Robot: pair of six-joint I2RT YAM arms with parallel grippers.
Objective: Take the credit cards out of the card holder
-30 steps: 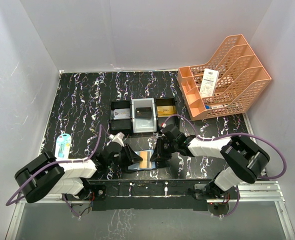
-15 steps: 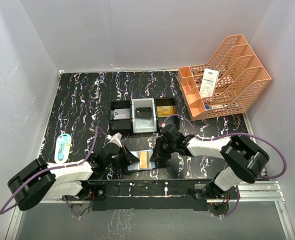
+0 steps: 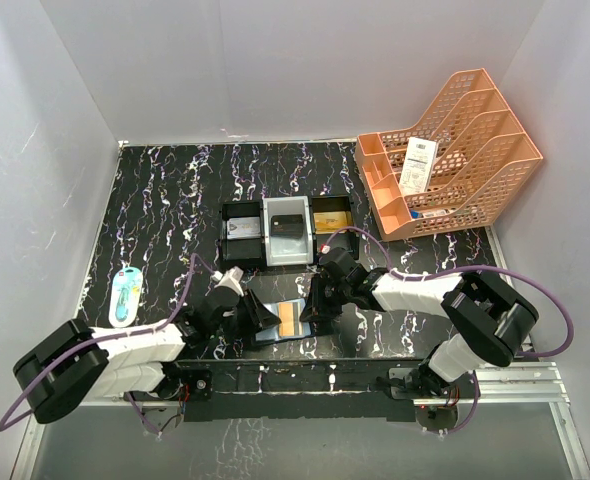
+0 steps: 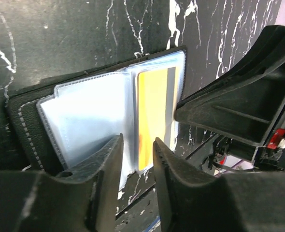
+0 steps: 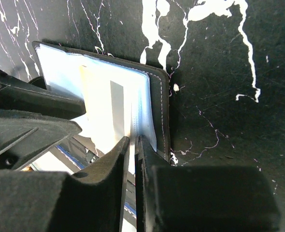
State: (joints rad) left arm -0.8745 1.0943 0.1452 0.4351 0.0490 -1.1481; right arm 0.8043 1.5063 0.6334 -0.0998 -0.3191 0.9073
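Noting position: the small flat two-panel card holder with blue-grey sleeves and dark edges lies open on the black marbled worktop, near its front edge, between the two tools. One gold-orange plastic card with a grey stripe sits in the right panel's clear sleeve. Left tool: jaws narrow, nothing clamped, tips just at the card's near short end. In the left wrist view the card's long axis runs straight away from those tips. Right tool: jaws almost together, at the holder's right edge; pinching a sleeve or not, cannot tell. Judgement: left tool is better lined up for the pull.
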